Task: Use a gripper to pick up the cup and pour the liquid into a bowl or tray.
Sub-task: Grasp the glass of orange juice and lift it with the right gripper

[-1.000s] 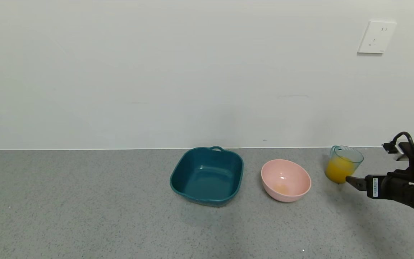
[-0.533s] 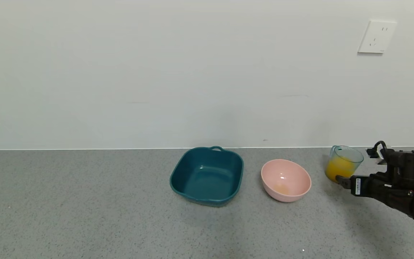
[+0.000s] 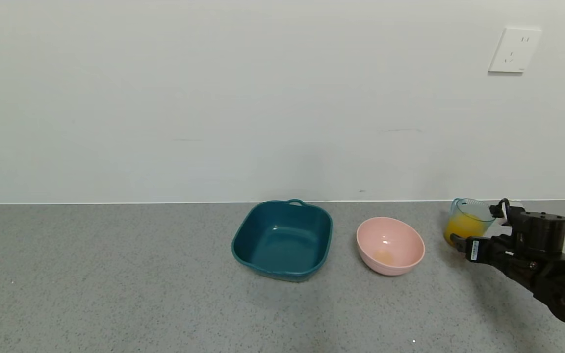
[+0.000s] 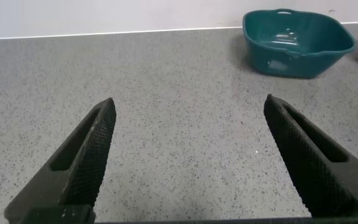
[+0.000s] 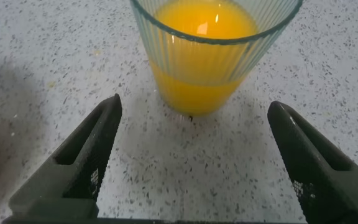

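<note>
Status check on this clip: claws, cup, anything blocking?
Right claw open, at the cup, not touching. Left claw open, parked. Juice unpoured. Path to pink bowl unblocked.

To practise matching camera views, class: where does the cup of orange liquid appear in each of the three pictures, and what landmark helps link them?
Head view: the cup stands at far right on the grey counter, right of the pink bowl.
Left wrist view: not in it.
Right wrist view: the cup is at top centre, beyond the open right gripper.
Shared landmark: the speckled grey counter.
</note>
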Tool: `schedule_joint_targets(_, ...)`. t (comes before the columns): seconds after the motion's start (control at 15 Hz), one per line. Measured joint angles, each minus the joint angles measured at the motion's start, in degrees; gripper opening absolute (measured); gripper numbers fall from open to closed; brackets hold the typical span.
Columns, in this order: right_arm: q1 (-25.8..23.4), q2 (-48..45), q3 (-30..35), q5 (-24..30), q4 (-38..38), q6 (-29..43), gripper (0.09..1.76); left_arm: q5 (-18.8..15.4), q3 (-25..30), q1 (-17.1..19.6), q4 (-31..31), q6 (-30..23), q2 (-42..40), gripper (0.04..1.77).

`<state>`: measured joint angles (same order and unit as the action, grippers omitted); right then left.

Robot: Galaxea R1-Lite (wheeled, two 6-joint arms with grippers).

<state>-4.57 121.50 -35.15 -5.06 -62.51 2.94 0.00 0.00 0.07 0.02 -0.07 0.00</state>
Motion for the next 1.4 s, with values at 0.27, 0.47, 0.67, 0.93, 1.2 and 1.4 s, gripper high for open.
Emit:
schedule_joint_targets(0.27, -0.1, 3.4, -2.4, -0.5, -2.6, 0.2, 1.71, 0.0, 0.0, 0.0, 0.0, 0.0, 0.0, 1.72)
schedule_joint_targets(0.47, 0.0, 6.0, -3.3, -0.6, -5.8, 0.2, 1.71, 0.0, 0.0, 0.0, 0.0, 0.0, 0.0, 1.72)
schedule_joint_targets(0.67, 0.0, 8.5, -4.0, -0.8, -10.2, 0.1, 1.71, 0.0, 0.0, 0.0, 0.0, 0.0, 0.0, 1.72)
schedule_joint_targets(0.93, 0.0, 11.3, -4.3, -1.0, -14.9, 0.1, 1.71, 0.0, 0.0, 0.0, 0.0, 0.0, 0.0, 1.72)
schedule_joint_targets(1.2, -0.1, 13.9, -5.4, -1.0, -18.0, 0.1, 1.71, 0.0, 0.0, 0.0, 0.0, 0.0, 0.0, 1.72)
schedule_joint_targets(1.4, -0.1, 15.1, -6.3, -1.0, -18.5, 0.1, 1.71, 0.0, 0.0, 0.0, 0.0, 0.0, 0.0, 1.72)
